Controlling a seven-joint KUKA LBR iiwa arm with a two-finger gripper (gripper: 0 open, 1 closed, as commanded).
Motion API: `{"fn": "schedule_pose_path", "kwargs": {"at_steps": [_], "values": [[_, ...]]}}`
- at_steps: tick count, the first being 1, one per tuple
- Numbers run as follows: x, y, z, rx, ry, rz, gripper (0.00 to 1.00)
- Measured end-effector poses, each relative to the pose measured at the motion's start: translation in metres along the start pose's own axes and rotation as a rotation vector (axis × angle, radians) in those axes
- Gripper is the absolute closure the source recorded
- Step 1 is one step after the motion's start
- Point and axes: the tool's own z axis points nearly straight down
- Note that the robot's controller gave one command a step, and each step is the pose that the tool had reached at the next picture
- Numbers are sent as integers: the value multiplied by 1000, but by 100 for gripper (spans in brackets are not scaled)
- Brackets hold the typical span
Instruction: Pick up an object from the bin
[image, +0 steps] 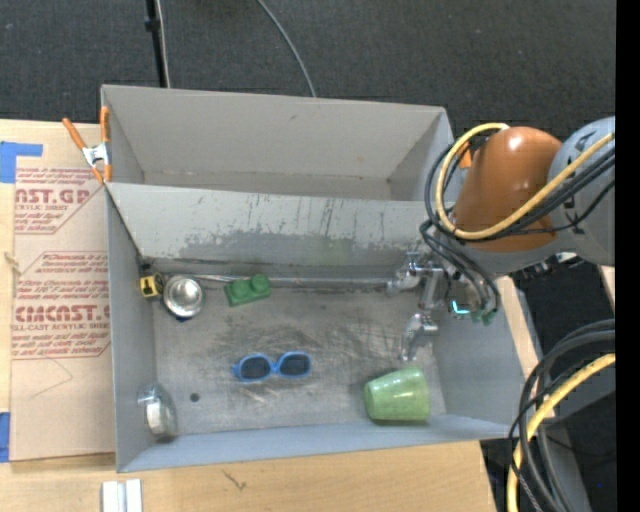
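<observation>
My gripper (413, 308) stands at the right side of the bin, close to the right wall. Its two metal fingers are spread apart, one toward the back and one toward the front, and nothing lies between them, so it is open. A pale green plastic cup (397, 395) lies on its side at the front right, just in front of the nearer fingertip and apart from it. Blue toy sunglasses (271, 367) rest flat on the floor left of the cup.
A green block (247, 290) and a shiny silver round piece (183, 295) lie along the back left, with a small yellow bit (149, 287) beside them. Another silver metal piece (158, 413) sits in the front left corner.
</observation>
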Motion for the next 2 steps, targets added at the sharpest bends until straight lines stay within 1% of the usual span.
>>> {"fn": "schedule_pose_path", "kwargs": {"at_steps": [1,2], "values": [[64,45,86,-2,-11,142,0],[61,122,69,-4,-7,196,0]]}}
